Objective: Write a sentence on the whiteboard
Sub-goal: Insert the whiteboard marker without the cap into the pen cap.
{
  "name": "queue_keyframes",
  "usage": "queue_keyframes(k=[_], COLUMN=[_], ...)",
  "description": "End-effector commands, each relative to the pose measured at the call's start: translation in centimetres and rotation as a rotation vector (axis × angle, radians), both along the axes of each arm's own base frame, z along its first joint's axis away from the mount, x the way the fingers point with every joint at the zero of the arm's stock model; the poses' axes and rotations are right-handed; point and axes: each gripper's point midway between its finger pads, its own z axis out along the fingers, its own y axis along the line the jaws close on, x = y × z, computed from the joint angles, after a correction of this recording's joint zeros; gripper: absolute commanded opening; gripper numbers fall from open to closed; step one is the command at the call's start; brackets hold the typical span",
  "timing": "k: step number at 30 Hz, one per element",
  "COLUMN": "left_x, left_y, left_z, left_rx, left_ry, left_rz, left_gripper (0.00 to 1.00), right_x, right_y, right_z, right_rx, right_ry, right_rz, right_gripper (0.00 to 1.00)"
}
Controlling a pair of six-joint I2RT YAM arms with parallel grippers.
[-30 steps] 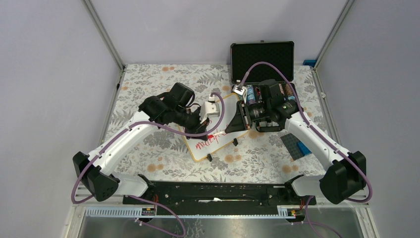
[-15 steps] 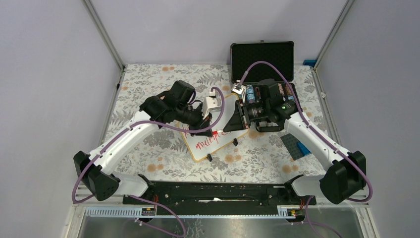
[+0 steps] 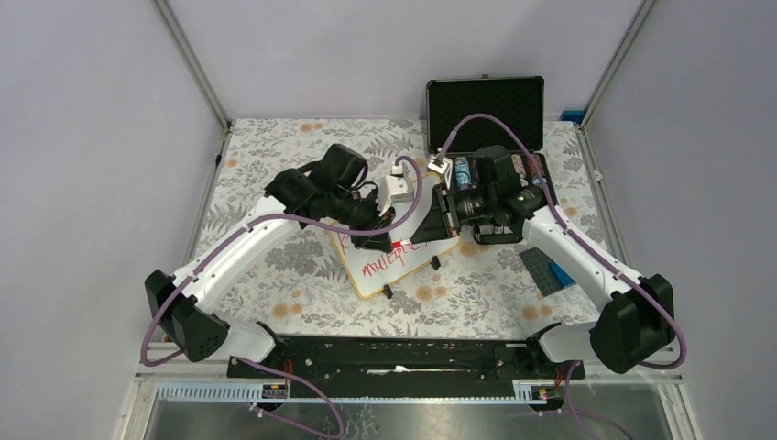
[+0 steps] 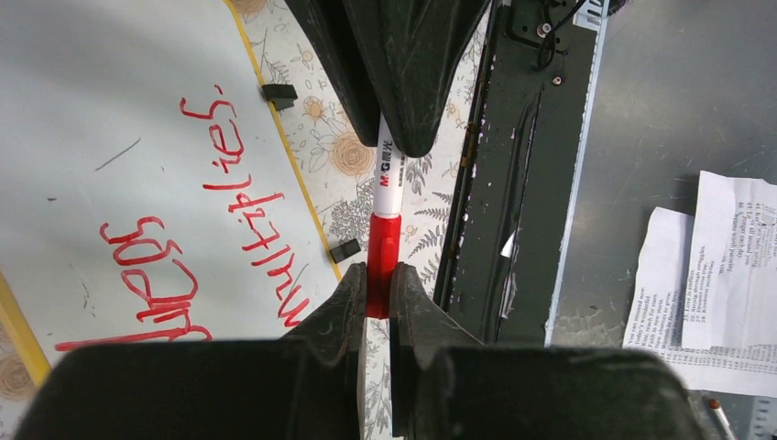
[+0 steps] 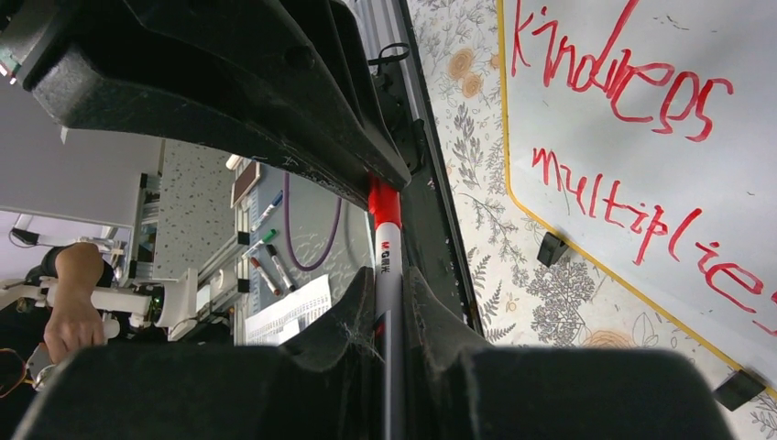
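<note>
Bridging the gap between the two arms, a marker (image 4: pixel 388 179) is held at both ends. The left gripper (image 4: pixel 377 280) has its fingers pressed onto the red cap (image 4: pixel 382 247), and the right gripper (image 5: pixel 389 289) is pinched around the white barrel (image 5: pixel 387 261). The marker's long axis runs straight along the line from one gripper to the other, cap end toward the left arm and barrel toward the right. Any push or pull along that line would therefore act squarely on the joint between cap and barrel. From above, the pair meet over the right half of the whiteboard (image 3: pixel 417 264), which lies flat on the flowered table (image 3: pixel 275 147) just below and to the near side of the fingertips. The marker is lifted clear of its surface. The sentence (image 5: pixel 632 137) is already there in red, two lines reading roughly "kindness" and "multiplies", so the writing looks finished and the step in hand seems to be seating the cap. Neither arm is nearer the marker, since both grip it. What matters is that the two wrists keep to the same line, because any sideways offset would bend the marker at the joint or let the cap slip from the left fingers.
</note>
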Motion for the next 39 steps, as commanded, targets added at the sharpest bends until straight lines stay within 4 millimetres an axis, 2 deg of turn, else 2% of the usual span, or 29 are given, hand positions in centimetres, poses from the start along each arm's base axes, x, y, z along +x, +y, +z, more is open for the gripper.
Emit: queue_keyframes(k=[1,8,12,13,16,19,23,28,34,39], left_x=[2.1,2.5,4.1,4.6,4.8,4.8,4.1,4.2,3.9,3.8], left_y=[-3.8,-1.3,1.2,1.7,2.9,3.5,3.5,3.3,2.1,1.5], left_z=[6.4,10.1,12.6,13.3,13.9,14.0,13.3,12.4,11.1,10.9], left_rx=[-0.217,-0.284,-0.422,-0.469,-0.543,-0.581,-0.591,-0.586,-0.563,-0.556], left_ry=[-0.169,-0.192,-0.116,-0.113,-0.077,-0.047,0.003,0.030,0.066,0.070], left_rz=[-0.051,-0.042,0.025,0.033,0.054,0.056,0.029,0.046,0.040,0.033], left_gripper=[0.21,0.52,0.61,0.61,0.63,0.64,0.64,0.64,0.60,0.55], right_x=[-0.7,3.1,3.9,4.1,4.5,4.2,4.1,3.9,3.5,3.0], right_y=[1.3,-0.5,-0.9,-0.9,-0.9,-0.9,-0.9,-0.9,-0.5,-0.1], right_z=[1.8,5.1,7.0,7.4,9.1,9.9,9.7,9.5,9.2,8.6], right_rx=[0.057,0.177,0.247,0.263,0.332,0.375,0.387,0.382,0.370,0.353], right_ry=[-0.016,-0.001,-0.003,0.006,0.011,0.051,0.102,0.115,0.116,0.117], right_rz=[0.055,-0.053,-0.073,-0.081,-0.091,-0.081,-0.076,-0.073,-0.060,-0.052], right_gripper=[0.00,0.00,0.00,0.00,0.00,0.00,0.00,0.00,0.00,0.00])
